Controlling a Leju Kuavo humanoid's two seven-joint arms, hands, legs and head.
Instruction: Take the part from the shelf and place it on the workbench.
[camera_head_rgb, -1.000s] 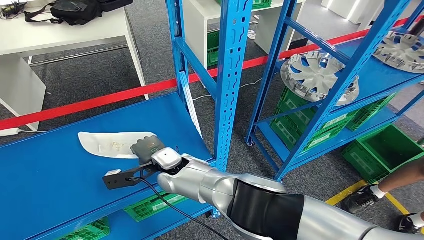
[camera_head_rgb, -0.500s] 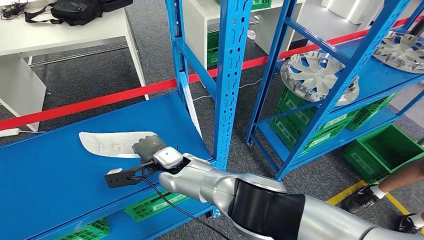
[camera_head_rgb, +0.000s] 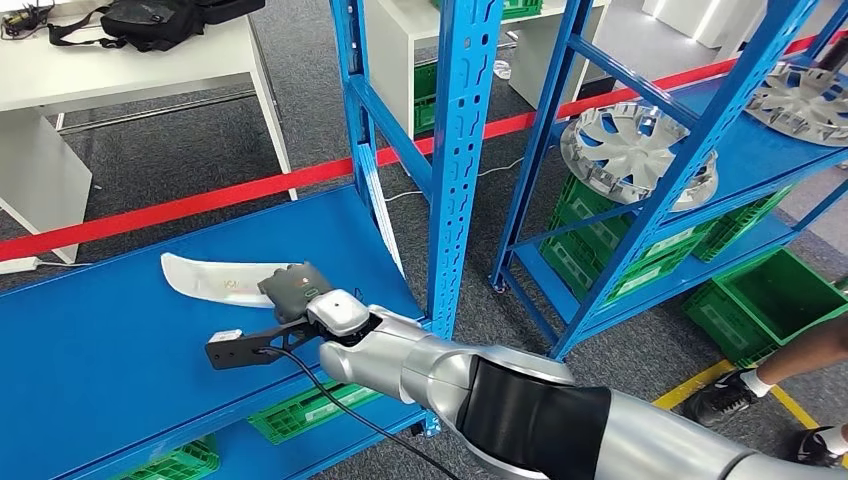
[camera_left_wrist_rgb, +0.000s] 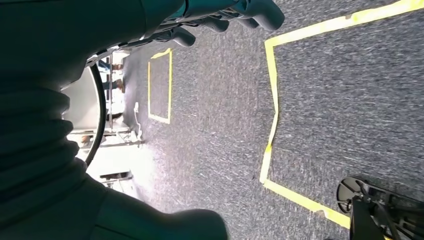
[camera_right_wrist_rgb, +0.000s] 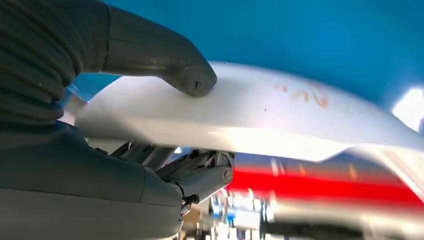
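The right hand (camera_head_rgb: 296, 291) grips the white part (camera_head_rgb: 212, 279) at its near end, thumb (camera_right_wrist_rgb: 165, 65) pressed on top, fingers beneath, over the blue shelf (camera_head_rgb: 100, 340); the left hand (camera_left_wrist_rgb: 220, 15) hangs open, holding nothing

Bright, even light; blurred wrist views

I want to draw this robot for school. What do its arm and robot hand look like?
The right arm is shiny silver and rounded, with a wide black band around it. A small black camera bracket sticks out at the wrist, and a thin black cable trails from it. The right robot hand is dark grey, with a ribbed cover and a thick thumb.
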